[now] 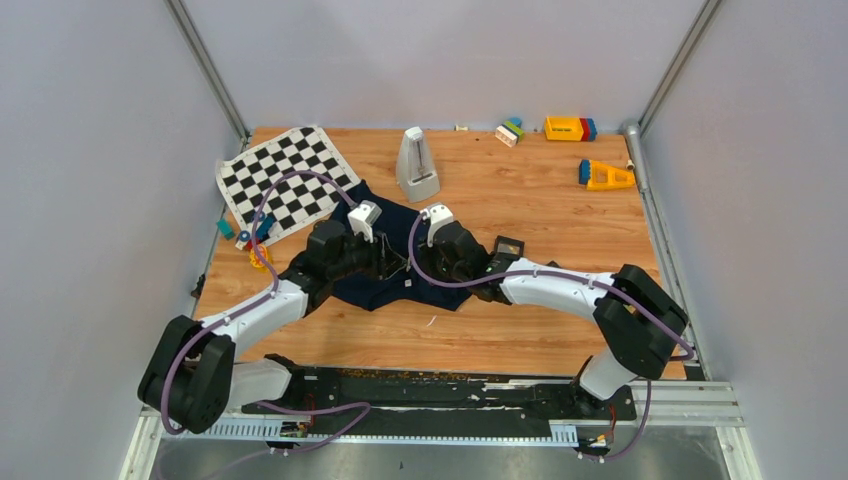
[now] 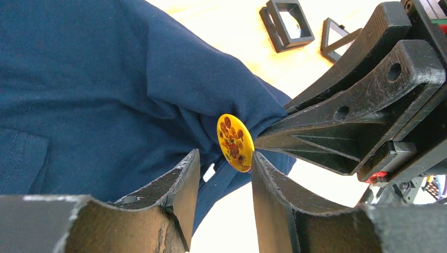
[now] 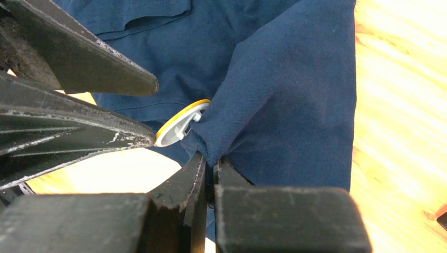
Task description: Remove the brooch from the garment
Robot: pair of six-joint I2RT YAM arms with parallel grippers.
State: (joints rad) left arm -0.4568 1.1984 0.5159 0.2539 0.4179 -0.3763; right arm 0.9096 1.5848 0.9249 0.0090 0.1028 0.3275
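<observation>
Left wrist view: brooch between parted fingers

Left gripper (image 2: 225, 158) fingers apart, yellow-faced brooch (image 2: 235, 142) between them, sitting on the navy garment (image 2: 105, 79). Right gripper (image 3: 211, 164) pinched together on a garment fold just beside the brooch. 2 black boxes (image 2: 287, 23) lie beyond.

High rear overview; wrist views close on brooch (image 2: 235, 142)

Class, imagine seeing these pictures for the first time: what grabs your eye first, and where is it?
The bright yellow brooch with its flower print, pinned to a raised fold of the navy garment at mid-table. The right hand pinches that fold, while the left hand is open, its tips at the brooch.
</observation>
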